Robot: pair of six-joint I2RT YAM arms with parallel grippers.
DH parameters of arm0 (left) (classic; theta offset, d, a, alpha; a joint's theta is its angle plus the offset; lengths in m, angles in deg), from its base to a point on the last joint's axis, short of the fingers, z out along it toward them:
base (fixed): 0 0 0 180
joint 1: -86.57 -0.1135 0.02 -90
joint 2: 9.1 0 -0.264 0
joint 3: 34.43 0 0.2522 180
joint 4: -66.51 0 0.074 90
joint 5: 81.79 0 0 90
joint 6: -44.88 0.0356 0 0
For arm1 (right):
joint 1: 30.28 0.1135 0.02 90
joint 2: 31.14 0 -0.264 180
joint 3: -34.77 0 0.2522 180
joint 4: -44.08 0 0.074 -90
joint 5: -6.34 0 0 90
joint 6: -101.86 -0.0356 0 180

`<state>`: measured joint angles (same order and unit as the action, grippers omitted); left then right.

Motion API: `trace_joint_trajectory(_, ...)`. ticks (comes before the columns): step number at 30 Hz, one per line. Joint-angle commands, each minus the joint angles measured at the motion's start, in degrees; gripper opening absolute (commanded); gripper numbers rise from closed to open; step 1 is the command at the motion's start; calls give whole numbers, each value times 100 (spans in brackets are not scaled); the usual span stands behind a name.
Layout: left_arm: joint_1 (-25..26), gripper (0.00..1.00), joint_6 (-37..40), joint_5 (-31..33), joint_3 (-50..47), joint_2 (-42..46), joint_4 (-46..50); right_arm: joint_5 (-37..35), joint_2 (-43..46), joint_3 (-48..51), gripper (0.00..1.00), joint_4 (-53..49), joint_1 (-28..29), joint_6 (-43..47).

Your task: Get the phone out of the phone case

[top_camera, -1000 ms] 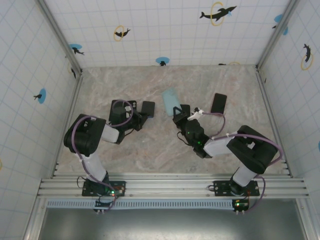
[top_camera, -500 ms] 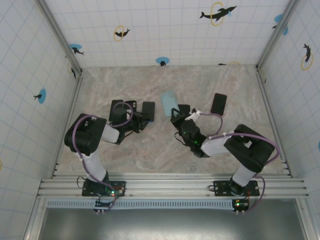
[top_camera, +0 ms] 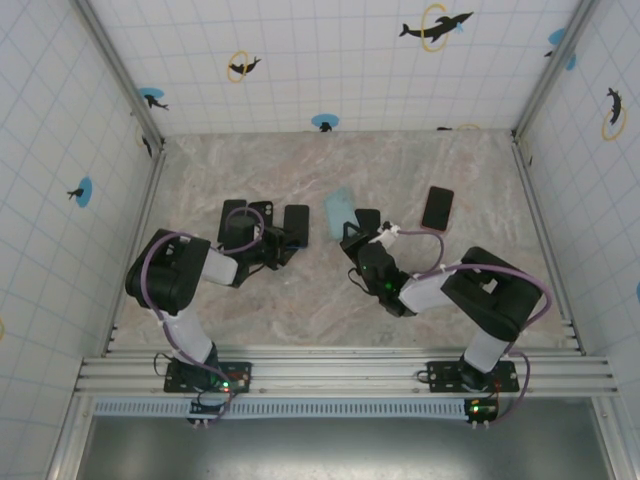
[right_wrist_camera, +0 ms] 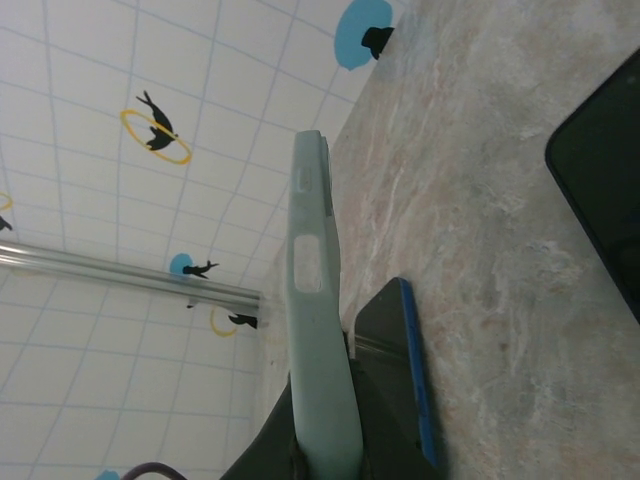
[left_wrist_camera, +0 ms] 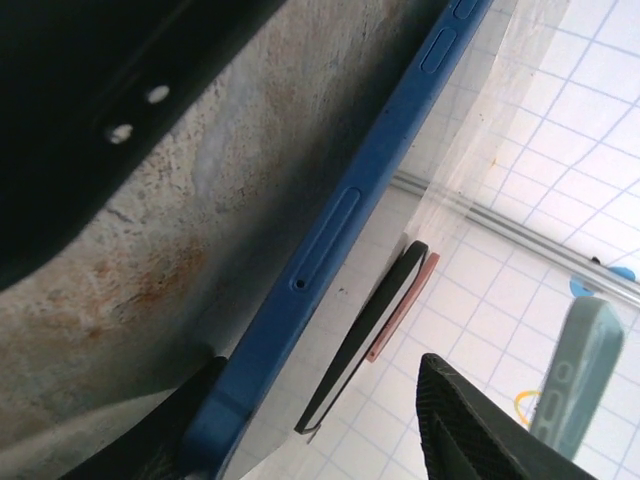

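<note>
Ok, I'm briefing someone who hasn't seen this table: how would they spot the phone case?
Look at the middle of the marble table, just ahead of the right gripper. The phone case is pinched in its jaws. It is pale teal, while the phones lying nearby are dark.

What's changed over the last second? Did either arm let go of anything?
The left gripper opened, releasing the blue phone, now on the table between its fingers. The right gripper moved slightly lower, still shut on the pale green case. The black phone to the right stayed put.
</note>
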<state>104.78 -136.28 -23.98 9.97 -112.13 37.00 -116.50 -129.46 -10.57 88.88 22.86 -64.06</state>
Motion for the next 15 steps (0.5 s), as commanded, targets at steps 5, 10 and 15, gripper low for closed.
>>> trace_joint_trajectory(5, -57, 55, 52, -82, 291, 93, 997, -348, -284, -413, 0, -355, 73, -353)
trace_joint_trajectory(10, -69, 60, 9, -269, 331, 171, 1183, -124, -633, -566, 0, -442, 21, -934)
trace_joint_trajectory(15, -85, 61, 87, -280, 216, 303, 1270, -26, -893, -751, 0, -460, -15, -1109)
